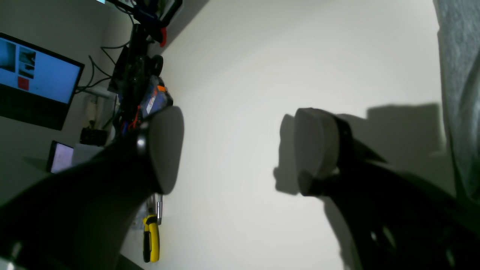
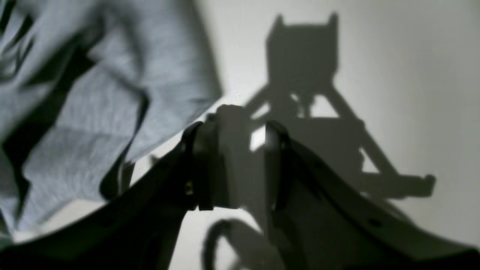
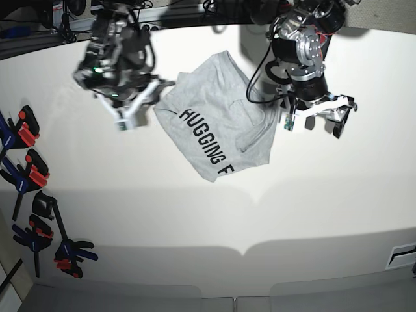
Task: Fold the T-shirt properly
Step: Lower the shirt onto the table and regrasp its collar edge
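Note:
The light grey T-shirt [image 3: 214,123] lies crumpled on the white table [image 3: 292,208], lettering side up, with "HUGGING F" showing. My right gripper [image 3: 140,104] hovers at the shirt's left corner. In the right wrist view the right gripper [image 2: 257,150] has its jaws partly open, with a small gap and no cloth between them, and the shirt [image 2: 93,112] lies blurred to the left. My left gripper [image 3: 318,120] is just right of the shirt. In the left wrist view the left gripper [image 1: 240,150] is wide open and empty, and the shirt's edge [image 1: 461,93] shows at the right.
Several black clamps with red and blue grips [image 3: 26,175] lie along the table's left edge. In the left wrist view a lit monitor [image 1: 37,82], cables and yellow-handled pliers [image 1: 151,240] sit past the table edge.

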`<state>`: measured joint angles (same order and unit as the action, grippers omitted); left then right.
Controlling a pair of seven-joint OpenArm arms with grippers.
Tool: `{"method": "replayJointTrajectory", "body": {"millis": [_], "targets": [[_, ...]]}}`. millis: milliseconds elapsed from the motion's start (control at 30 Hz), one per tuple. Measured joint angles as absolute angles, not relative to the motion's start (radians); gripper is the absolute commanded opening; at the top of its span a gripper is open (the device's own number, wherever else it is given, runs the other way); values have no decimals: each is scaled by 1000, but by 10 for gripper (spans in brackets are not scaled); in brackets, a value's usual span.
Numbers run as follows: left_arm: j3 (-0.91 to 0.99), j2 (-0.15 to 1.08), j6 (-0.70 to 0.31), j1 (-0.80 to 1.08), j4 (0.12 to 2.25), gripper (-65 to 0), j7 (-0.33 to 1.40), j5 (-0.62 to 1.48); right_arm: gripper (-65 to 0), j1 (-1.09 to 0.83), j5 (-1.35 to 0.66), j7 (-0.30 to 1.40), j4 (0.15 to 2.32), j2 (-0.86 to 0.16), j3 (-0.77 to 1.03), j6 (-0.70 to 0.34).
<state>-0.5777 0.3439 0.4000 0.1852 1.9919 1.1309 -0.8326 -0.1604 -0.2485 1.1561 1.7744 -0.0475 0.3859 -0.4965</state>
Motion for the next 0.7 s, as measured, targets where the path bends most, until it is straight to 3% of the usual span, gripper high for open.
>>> {"method": "replayJointTrajectory", "body": {"millis": [167,367,500,700], "targets": [[-578,307,392,181,2077,-222,1032,-758,-453,-94,-413,1156,1775,-46,454,-540],[-577,258,322,131,2123,-222,968,-444,-453,-38,-566,1042,1776,-30,412,-569],[-577,257,228,112,2121,-222,881,-189,-453,-24,-495,1002,1768,6,322,-580],[-577,255,184,107,2059,-222,765,-173,-453,-30,-321,986,1598,22,190,-584]]}}
